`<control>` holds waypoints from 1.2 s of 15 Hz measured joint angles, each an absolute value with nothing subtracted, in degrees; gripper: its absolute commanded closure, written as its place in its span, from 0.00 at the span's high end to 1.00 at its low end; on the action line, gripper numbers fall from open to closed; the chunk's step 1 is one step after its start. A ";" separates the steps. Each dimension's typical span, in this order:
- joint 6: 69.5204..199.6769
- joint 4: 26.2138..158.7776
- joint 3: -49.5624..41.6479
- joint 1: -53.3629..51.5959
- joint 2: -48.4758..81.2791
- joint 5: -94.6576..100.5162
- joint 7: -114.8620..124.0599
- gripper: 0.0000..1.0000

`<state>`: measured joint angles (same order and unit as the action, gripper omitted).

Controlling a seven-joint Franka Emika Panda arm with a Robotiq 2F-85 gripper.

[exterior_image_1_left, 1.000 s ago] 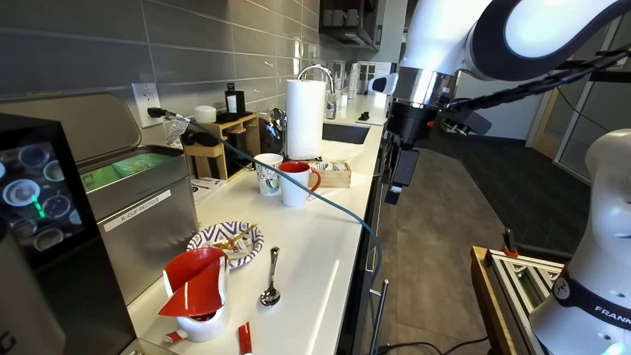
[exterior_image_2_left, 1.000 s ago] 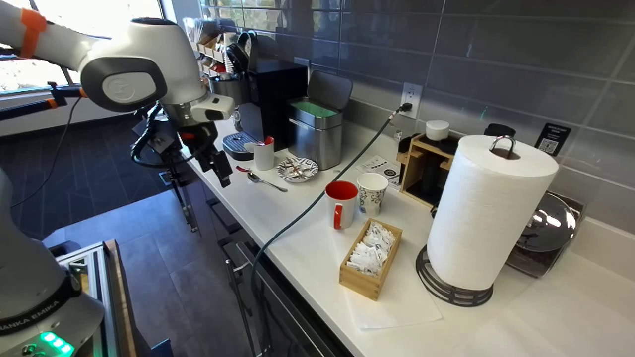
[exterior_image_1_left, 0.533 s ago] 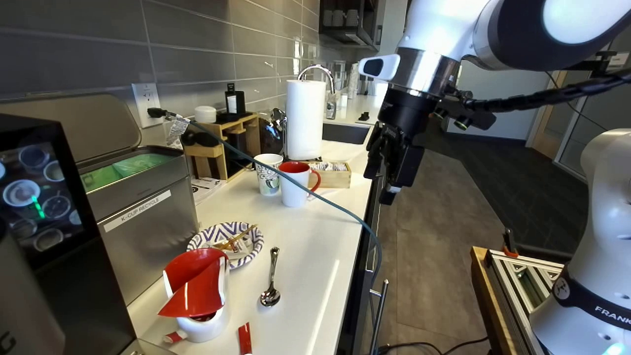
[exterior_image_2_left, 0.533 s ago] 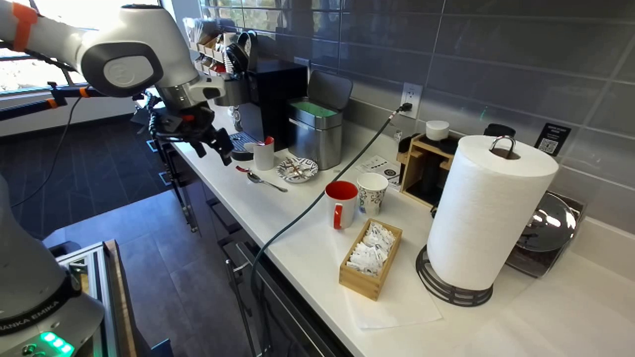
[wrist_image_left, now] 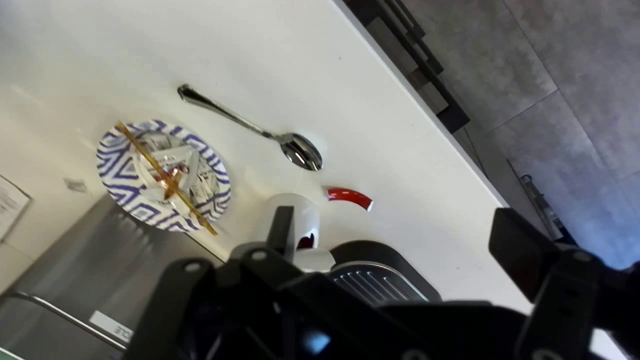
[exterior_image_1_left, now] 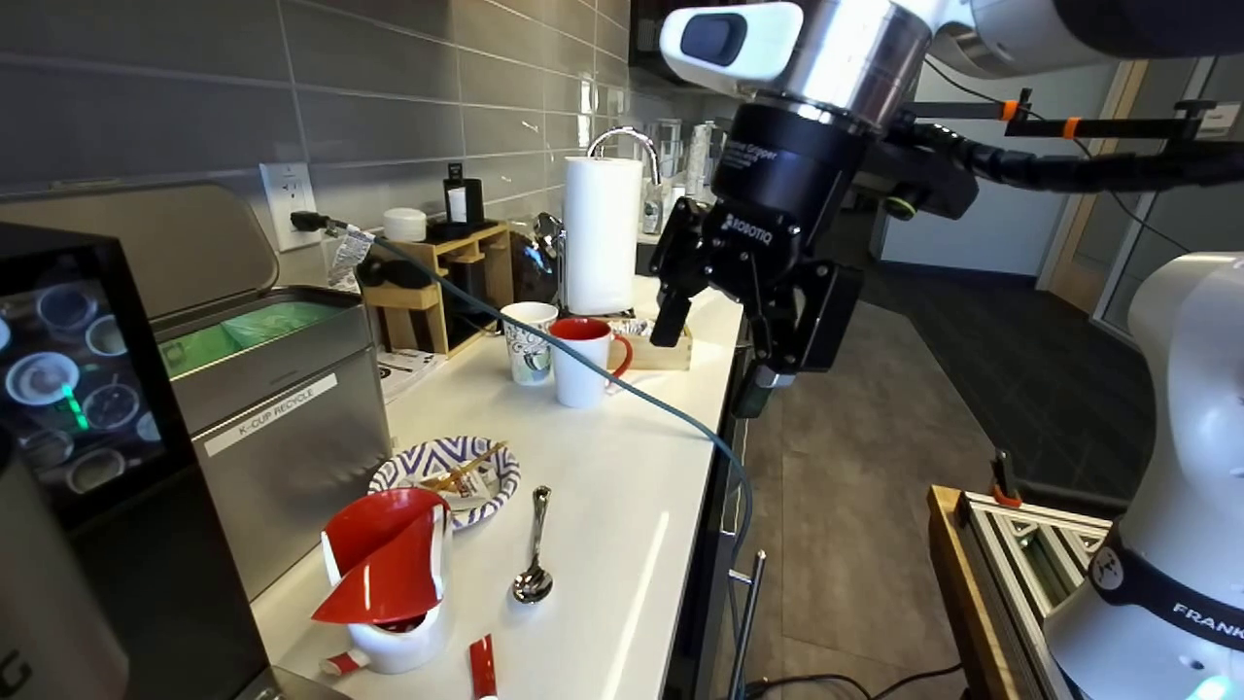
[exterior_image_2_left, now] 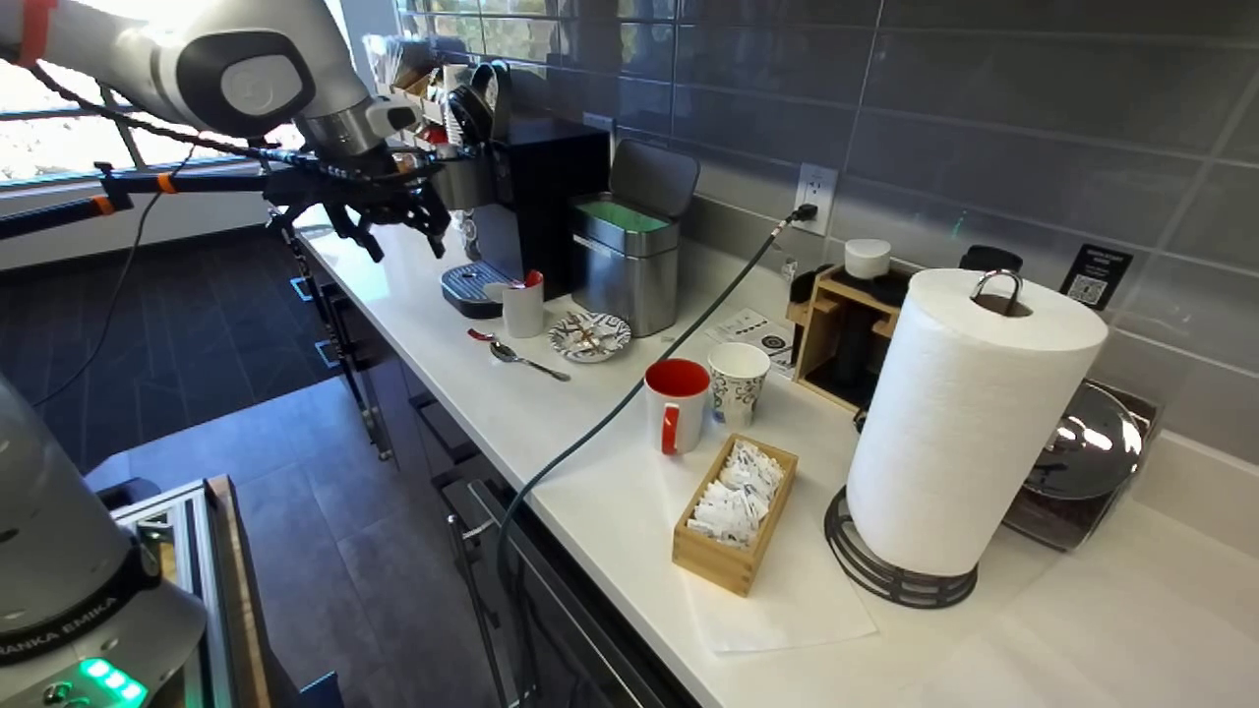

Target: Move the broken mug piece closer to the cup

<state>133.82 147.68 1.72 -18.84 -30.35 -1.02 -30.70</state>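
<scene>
The broken mug piece [exterior_image_1_left: 384, 564], a large curved glossy red shard with white edges, rests on top of a white broken mug base [exterior_image_1_left: 398, 649] at the near end of the counter. In an exterior view only a bit of its red and white [exterior_image_2_left: 532, 280] shows. In the wrist view a finger partly covers the white mug [wrist_image_left: 295, 210]. The patterned paper cup [exterior_image_1_left: 531, 360] stands beside a red-and-white mug [exterior_image_1_left: 583, 379], farther along the counter; both also show as cup [exterior_image_2_left: 738, 388] and mug [exterior_image_2_left: 679, 413]. My gripper [exterior_image_1_left: 709, 365] is open and empty, above the counter [wrist_image_left: 400, 240].
A small red fragment [exterior_image_1_left: 482, 667], a spoon [exterior_image_1_left: 534, 554] and a patterned plate with packets [exterior_image_1_left: 476, 506] lie near the broken mug. A steel bin [exterior_image_1_left: 321, 437] and coffee machine [exterior_image_2_left: 551, 197] stand along the wall. A cable [exterior_image_2_left: 600, 423] crosses the counter beside the mug.
The arm has swung toward the coffee-machine end of the counter and its gripper has risen and turned, so both fingers now show spread. The objects on the counter have not moved.
</scene>
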 measured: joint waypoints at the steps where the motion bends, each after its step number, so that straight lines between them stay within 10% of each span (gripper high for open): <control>1: 133.85 146.23 1.62 -19.81 -28.69 -1.07 -33.02 1.00; 18: 142.15 140.29 4.43 -22.11 -16.05 -0.92 -58.05 1.00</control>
